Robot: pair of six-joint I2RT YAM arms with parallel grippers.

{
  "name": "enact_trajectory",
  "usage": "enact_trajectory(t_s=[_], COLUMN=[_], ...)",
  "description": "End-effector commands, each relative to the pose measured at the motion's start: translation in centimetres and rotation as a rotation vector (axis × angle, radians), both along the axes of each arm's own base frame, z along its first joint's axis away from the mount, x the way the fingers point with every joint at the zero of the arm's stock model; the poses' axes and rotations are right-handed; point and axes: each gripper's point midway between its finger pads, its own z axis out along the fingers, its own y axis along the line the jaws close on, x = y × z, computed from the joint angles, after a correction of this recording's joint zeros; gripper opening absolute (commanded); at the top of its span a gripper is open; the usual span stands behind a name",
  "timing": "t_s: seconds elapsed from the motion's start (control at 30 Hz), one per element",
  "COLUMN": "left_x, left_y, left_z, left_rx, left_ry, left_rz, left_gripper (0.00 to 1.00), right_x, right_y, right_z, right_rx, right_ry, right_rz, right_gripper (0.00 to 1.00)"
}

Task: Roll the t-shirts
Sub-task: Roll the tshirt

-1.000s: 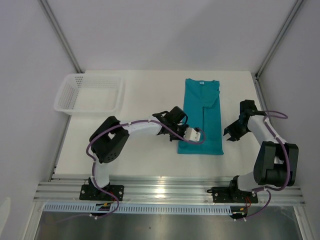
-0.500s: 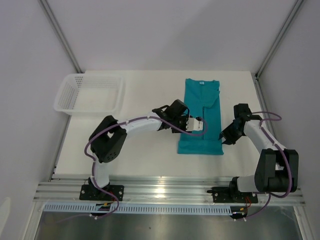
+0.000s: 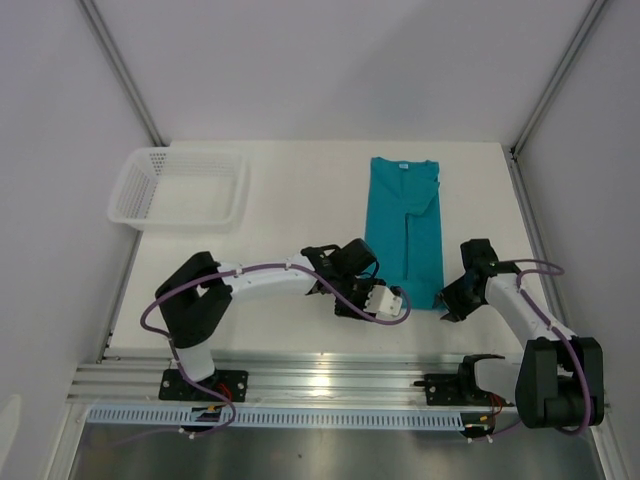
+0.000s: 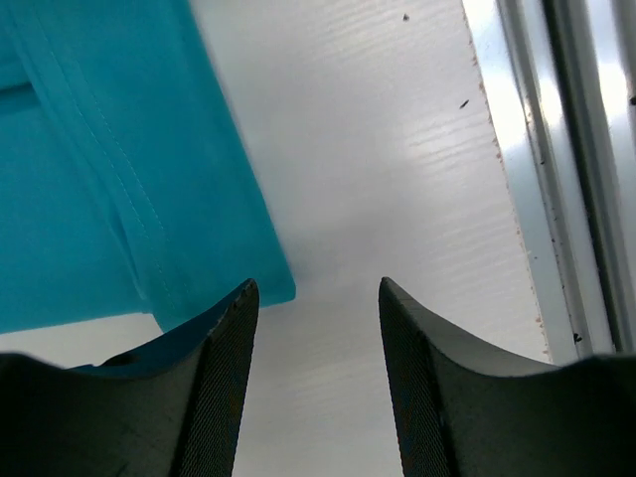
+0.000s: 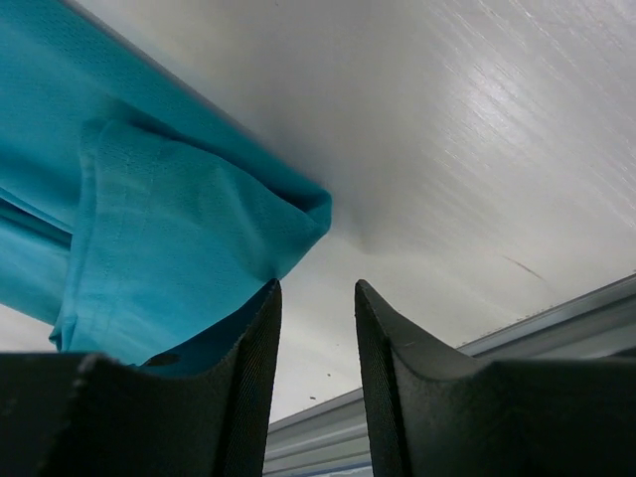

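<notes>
Basket [image 3: 135,195]: far-left on my table [image 3: 290,190], well apart.
T-shirt [image 3: 400,230]: folded strip right of centre, collar far, hem near.
Left fingers [image 4: 224,397]: parted, empty, beside hem corner.
Right fingers [image 5: 248,397]: parted, seemingly empty, opposite corner.

A white plastic mesh basket [image 3: 175,222] sits at the far left corner of the white table [image 3: 290,190], slightly overhanging the left side. Up close the tabletop shows a faint streaky grain and a few small dark specks [image 4: 404,17] near its front edge. Along that edge runs a grooved metal rail [image 3: 330,380], and just in front of it lies a white slotted strip [image 3: 330,413]. Pale walls [image 3: 330,60] close in the back and both sides, with slanting metal posts [image 3: 120,70] rising from the far corners.
</notes>
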Motion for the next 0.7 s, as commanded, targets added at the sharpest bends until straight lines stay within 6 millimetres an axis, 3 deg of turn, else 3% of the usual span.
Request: enact_trajectory(t_s=[0.0, 0.23, 0.43, 0.67], left_x=[1.4, 2.4, 0.9, 2.4], left_y=[-0.6, -1.0, -1.0, -1.0], left_z=[-0.2, -1.6, -2.7, -4.2], left_rx=[-0.028, -0.011, 0.0, 0.062], left_ry=[-0.035, -0.078, -0.009, -0.05], left_rz=[0.02, 0.057, 0.017, 0.048], left_gripper=[0.56, 0.56, 0.55, 0.54], right_x=[1.1, 2.3, 2.1, 3.1], right_y=[-0.5, -1.5, -2.0, -2.1], right_z=[0.4, 0.6, -0.2, -1.1], right_rx=[-0.029, -0.082, -0.088, -0.092], right_ry=[-0.049, -0.095, -0.095, -0.085], right_rz=[-0.036, -0.05, -0.087, -0.078], right_gripper=[0.4, 0.4, 0.4, 0.4])
